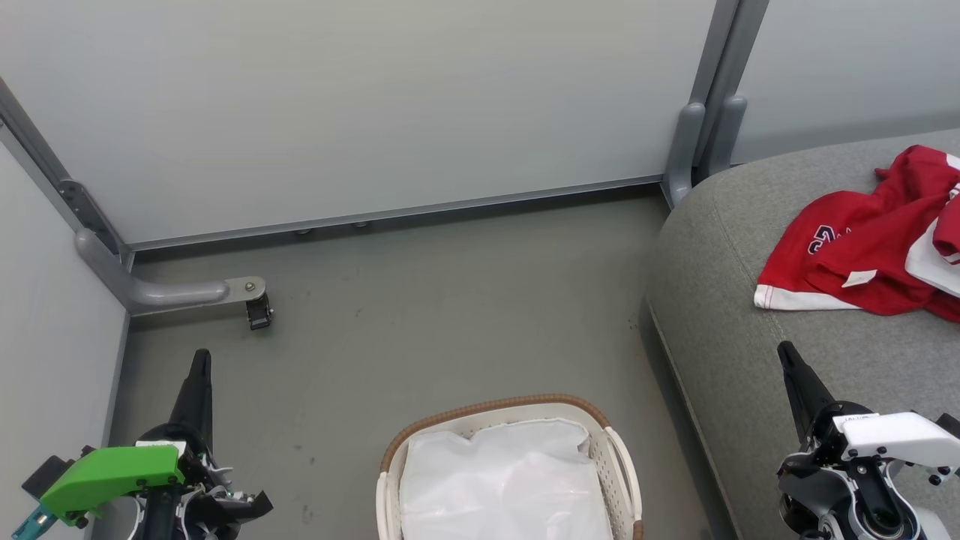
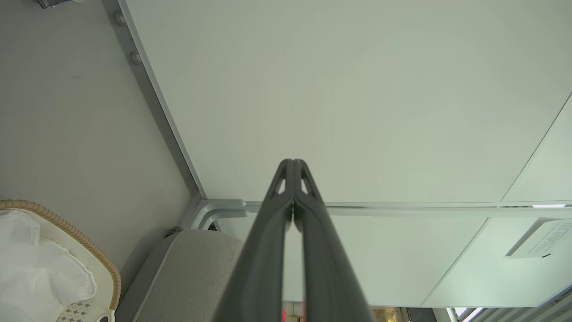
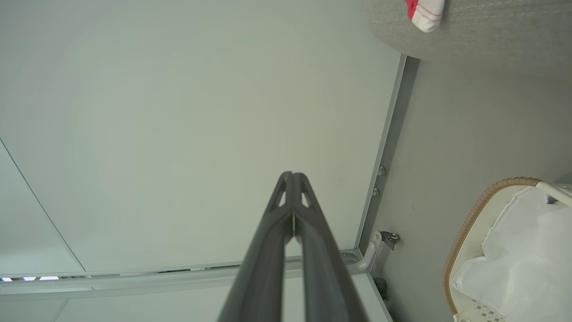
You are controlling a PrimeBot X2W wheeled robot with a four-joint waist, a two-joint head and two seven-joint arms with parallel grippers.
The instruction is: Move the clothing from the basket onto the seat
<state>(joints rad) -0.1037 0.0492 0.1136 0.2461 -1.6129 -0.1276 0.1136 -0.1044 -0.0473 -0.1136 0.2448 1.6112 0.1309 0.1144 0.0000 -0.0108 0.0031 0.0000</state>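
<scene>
The red clothing (image 1: 870, 247) with white bands and a navy number lies crumpled on the grey seat (image 1: 750, 337) at the right; a red-and-white corner of clothing (image 3: 424, 11) shows on the seat's edge (image 3: 482, 31). The white basket (image 1: 622, 465) with a brown woven rim stands on the floor at bottom centre, holding a white liner (image 1: 502, 480). My left gripper (image 1: 200, 356) is shut and empty at the lower left, away from the basket. My right gripper (image 1: 784, 349) is shut and empty over the seat's front, below the clothing. Both pairs of fingers, left (image 2: 292, 163) and right (image 3: 292, 174), are pressed together.
Pale partition walls (image 1: 375, 112) with grey metal frames stand behind and at the left. A grey foot with a caster (image 1: 259, 307) juts onto the grey floor (image 1: 420, 322). The basket rim (image 2: 67, 228) and the seat corner (image 2: 192, 264) show in the left wrist view.
</scene>
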